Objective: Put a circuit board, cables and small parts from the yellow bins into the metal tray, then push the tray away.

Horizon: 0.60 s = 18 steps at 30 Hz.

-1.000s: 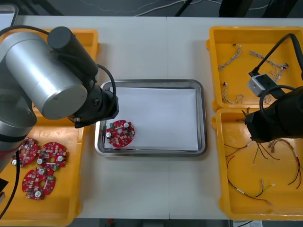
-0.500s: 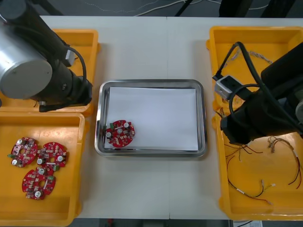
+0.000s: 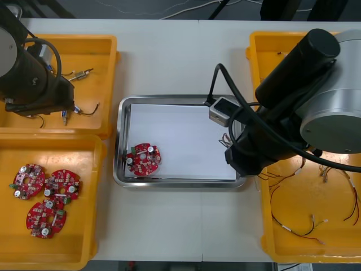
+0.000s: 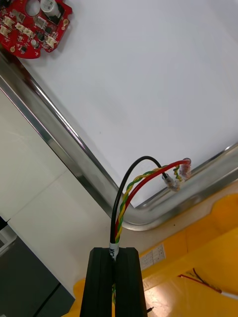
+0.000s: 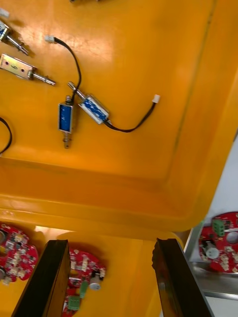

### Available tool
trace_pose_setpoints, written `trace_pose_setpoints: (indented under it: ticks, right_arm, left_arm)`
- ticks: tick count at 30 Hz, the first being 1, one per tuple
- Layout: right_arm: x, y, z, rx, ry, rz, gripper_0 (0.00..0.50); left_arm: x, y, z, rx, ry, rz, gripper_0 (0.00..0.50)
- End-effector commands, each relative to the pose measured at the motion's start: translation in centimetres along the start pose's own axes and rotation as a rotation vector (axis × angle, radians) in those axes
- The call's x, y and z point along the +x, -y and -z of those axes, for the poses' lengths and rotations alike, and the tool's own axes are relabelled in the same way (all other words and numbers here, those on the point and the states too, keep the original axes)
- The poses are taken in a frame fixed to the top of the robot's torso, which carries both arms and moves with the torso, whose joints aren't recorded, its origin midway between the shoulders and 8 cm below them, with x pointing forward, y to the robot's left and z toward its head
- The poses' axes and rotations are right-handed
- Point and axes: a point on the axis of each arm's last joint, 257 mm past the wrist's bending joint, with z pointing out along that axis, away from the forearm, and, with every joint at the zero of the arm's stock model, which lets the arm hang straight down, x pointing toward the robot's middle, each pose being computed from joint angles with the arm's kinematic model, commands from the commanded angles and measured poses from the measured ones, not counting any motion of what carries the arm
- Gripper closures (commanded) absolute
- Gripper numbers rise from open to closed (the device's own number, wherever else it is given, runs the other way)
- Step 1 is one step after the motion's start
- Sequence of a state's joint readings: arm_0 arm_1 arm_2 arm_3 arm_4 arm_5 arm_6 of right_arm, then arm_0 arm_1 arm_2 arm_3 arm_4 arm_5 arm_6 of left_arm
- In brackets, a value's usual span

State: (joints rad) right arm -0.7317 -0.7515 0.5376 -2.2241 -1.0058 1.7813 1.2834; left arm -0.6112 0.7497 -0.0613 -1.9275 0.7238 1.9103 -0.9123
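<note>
**Right claw holds a cable at the tray's corner**

The right claw (image 4: 117,252) is clamped on a cable (image 4: 130,190), a green and yellow twist running with a red and a black lead, its 2 fingers apart only by the cable's width. From my wrist camera the cable arches up out of the fingers, and its loose ends hang above the rim at the near right corner of the metal tray (image 3: 180,99). I cannot tell whether they touch the metal.

The tray sits on the bench (image 3: 169,56) between the yellow bins. It is white inside, with 1 round red board (image 3: 143,158) lying in its near left corner.

The left claw (image 5: 111,242) is open, with its fingers wide apart. It hangs over the near wall of the far left bin (image 3: 107,56), where small metal parts (image 5: 67,118) lie on the floor of the bin. In the near left bin (image 3: 84,226) I count 3 more boards (image 3: 48,197). More cables (image 3: 304,226) lie loose in the near right bin (image 3: 271,237).
</note>
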Motion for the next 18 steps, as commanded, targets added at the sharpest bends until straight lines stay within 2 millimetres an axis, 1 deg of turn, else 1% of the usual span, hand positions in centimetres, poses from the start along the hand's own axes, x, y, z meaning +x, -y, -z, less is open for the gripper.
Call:
trace_pose_setpoints:
  ticks: [1, 5, 7, 12, 18]
  right_arm:
    - [-2.3, 0.7, -0.5, 0.032, 0.012, 0.187, 0.5]
    - [-3.6, 0.4, -1.7, 0.003, 0.029, 0.257, 0.5]
    - [-4.4, 0.1, -2.4, -0.014, 0.04, 0.31, 0.5]
    - [-5.6, -0.3, -3.6, 0.001, 0.041, 0.451, 0.5]
    - [-6.6, -1.8, -5.6, 0.021, 0.039, 0.537, 0.5]
  left_arm:
    - [-4.0, -2.9, 2.1, -0.03, 0.085, -0.056, 0.0]
    - [-5.0, -3.9, 2.3, -0.019, 0.098, -0.021, 0.0]
    - [-5.8, -4.5, 2.4, -0.015, 0.118, -0.003, 0.0]
    - [-7.4, -6.2, 2.7, -0.054, 0.172, 0.014, 0.0]
    - [-9.0, -8.3, 2.5, -0.089, 0.209, 0.011, 0.0]
